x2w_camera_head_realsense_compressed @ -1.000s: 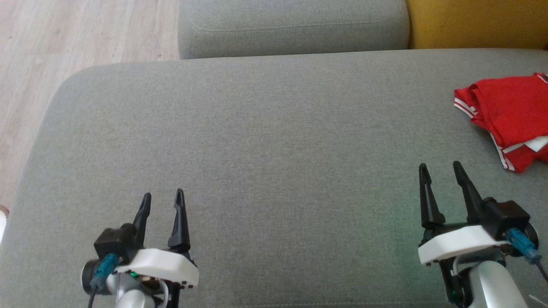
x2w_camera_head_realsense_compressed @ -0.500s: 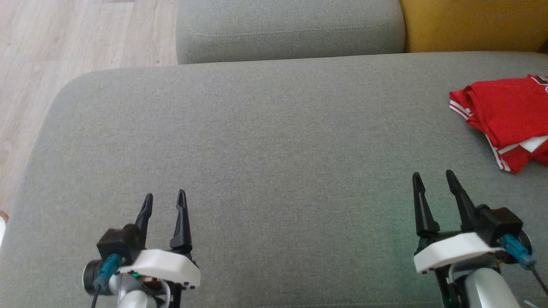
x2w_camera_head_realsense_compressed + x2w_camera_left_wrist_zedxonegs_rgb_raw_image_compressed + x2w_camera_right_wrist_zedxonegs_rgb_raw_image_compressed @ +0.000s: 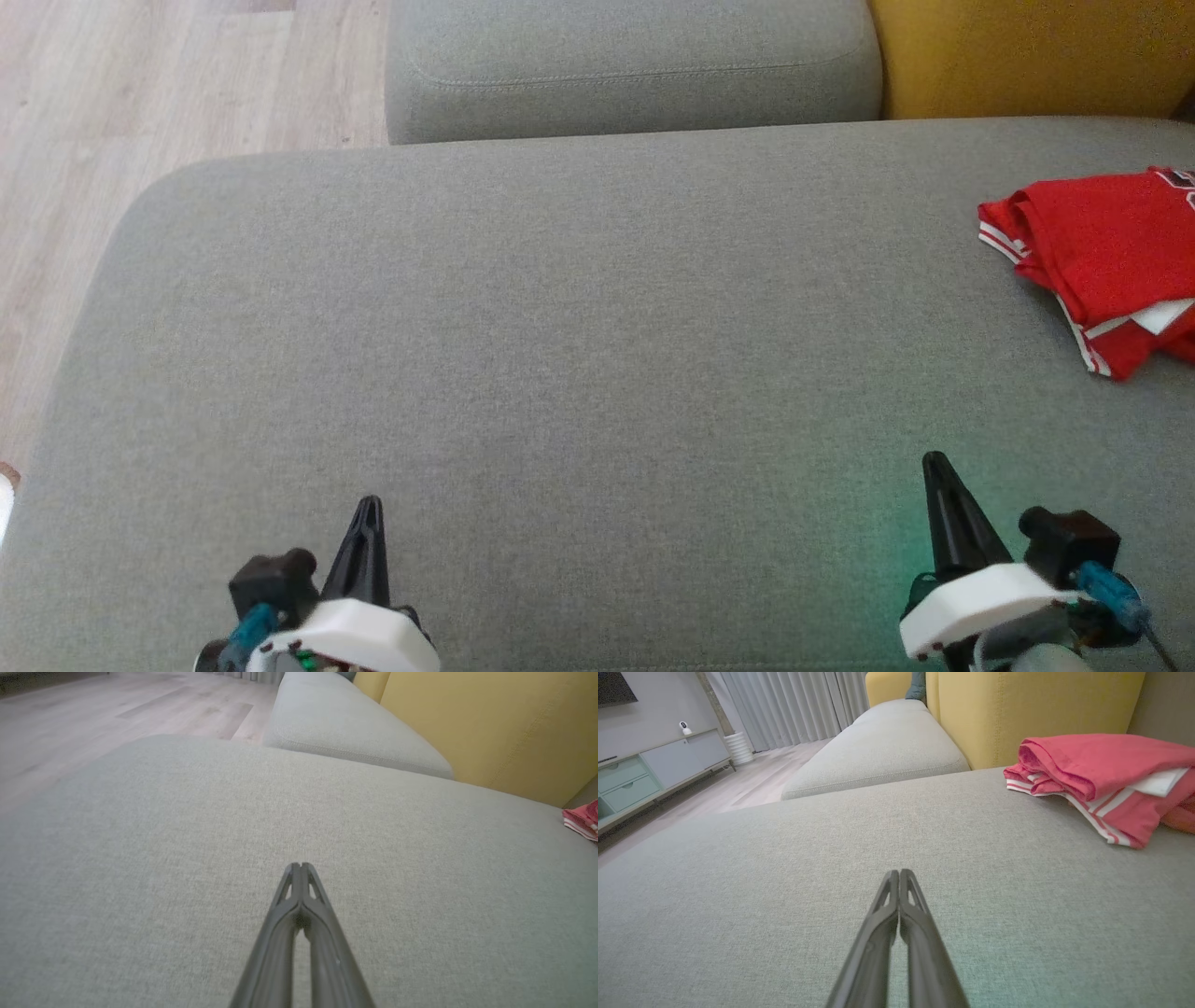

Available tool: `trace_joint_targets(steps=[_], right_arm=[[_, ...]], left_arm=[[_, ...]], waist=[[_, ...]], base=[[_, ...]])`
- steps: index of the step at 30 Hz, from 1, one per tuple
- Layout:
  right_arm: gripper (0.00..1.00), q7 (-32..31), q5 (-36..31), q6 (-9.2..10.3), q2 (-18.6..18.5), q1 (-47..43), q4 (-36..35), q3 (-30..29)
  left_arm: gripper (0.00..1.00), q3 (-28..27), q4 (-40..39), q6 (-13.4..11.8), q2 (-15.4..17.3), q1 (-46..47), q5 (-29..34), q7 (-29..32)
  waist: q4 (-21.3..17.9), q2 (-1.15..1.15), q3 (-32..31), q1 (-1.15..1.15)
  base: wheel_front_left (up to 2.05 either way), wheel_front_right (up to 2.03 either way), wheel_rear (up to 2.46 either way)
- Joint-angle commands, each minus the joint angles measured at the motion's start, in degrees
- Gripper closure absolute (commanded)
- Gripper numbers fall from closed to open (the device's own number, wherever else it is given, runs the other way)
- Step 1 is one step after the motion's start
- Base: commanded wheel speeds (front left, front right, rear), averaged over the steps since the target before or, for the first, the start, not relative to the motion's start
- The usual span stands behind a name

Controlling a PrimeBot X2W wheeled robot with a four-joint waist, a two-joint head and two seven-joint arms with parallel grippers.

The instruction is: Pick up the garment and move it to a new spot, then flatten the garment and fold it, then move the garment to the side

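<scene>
Left gripper [image 3: 369, 509]: tapered dark fingers pressed together above the coarse grey woven cushion [image 3: 579, 336]. Right gripper [image 3: 934, 464]: likewise pressed together. Garment [image 3: 1106, 257]: red, white-striped, folded and lumpy, at the cushion's far right, apart from both.

One red garment [image 3: 1102, 261] lies at the far right of the large grey seat cushion [image 3: 560, 327]. The grey cushions number two, with a smaller grey cushion [image 3: 635, 65] just beyond the seat cushion. Two grippers hang over the seat cushion's near edge, the left gripper [image 3: 370, 506] and the right gripper [image 3: 934, 462], each with two dark fingers. Behind the seat cushion stand two yellow backrests, a near yellow backrest [image 3: 1036, 709] and a far yellow backrest [image 3: 887, 686], with one teal pillow [image 3: 918, 686] between them. Across the floor from the seat cushion stands one low cabinet [image 3: 668, 763] showing two pale green drawers [image 3: 617, 772]. One small white device [image 3: 684, 728] sits on top of it and one white ribbed cylinder [image 3: 736, 749] stands beside it.
</scene>
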State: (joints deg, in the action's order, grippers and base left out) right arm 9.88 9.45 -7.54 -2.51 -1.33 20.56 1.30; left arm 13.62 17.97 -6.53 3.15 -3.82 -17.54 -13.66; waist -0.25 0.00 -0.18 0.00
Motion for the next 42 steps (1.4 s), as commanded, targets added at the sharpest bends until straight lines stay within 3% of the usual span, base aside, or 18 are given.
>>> trace_joint_targets(steps=[1,42], right_arm=[[1.00,-0.45,1.86,0.00,-0.02,2.62,-2.06,-0.28],[1.00,-5.74,28.73,0.02,-0.14,4.21,-3.58,-2.79]], left_arm=[[1.00,-0.83,-2.04,0.44,0.02,2.62,-1.58,0.19],[1.00,-6.95,-2.61,4.95,0.16,5.08,-26.11,6.59]], waist=[[0.01,0.00,0.02,0.00],[0.09,0.00,0.13,0.00]], base=[[0.00,0.00,0.00],[0.00,0.00,0.00]])
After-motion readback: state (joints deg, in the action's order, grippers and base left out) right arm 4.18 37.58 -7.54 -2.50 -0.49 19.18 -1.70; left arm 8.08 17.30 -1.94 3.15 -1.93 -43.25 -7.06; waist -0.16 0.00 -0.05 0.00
